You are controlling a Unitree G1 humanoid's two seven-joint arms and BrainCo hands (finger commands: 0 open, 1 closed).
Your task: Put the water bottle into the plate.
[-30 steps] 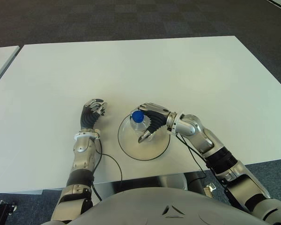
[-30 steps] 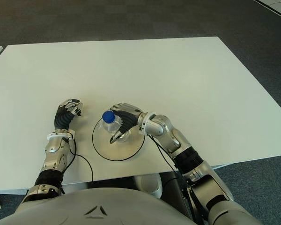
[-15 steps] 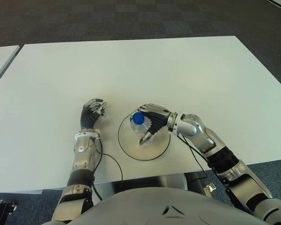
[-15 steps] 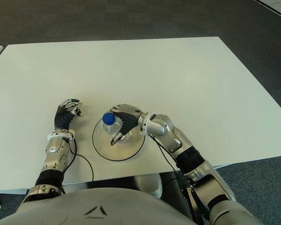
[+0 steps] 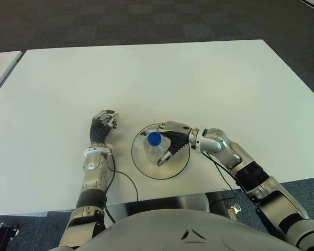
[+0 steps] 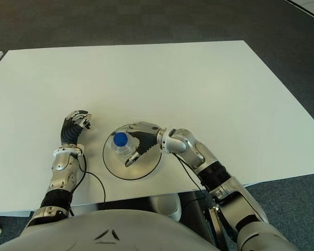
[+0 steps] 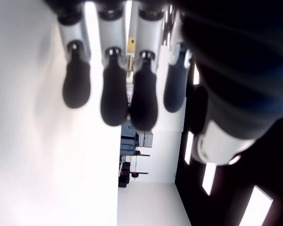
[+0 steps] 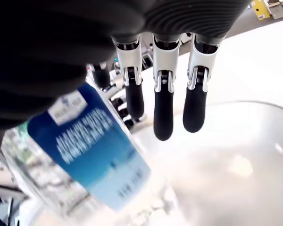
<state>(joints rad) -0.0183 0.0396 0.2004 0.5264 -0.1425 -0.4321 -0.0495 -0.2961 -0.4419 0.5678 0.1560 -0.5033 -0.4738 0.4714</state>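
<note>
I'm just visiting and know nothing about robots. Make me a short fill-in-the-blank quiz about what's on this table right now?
1. The water bottle has a ____ cap.
2. The bottle stands inside the clear round ____, whose rim has a dark edge.
3. The robot's ____ hand is beside the bottle, with its fingers opened.
4. The left hand shows to the ____ of the plate.

Missing words: blue; plate; right; left

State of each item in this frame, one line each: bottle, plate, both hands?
Water bottle: upright inside the plate, blue cap on.
Plate: clear, flat on the table, holding the bottle.
Right hand: over the plate beside the bottle, fingers spread, no grip.
Left hand: left of the plate, fingers curled, holding nothing.
</note>
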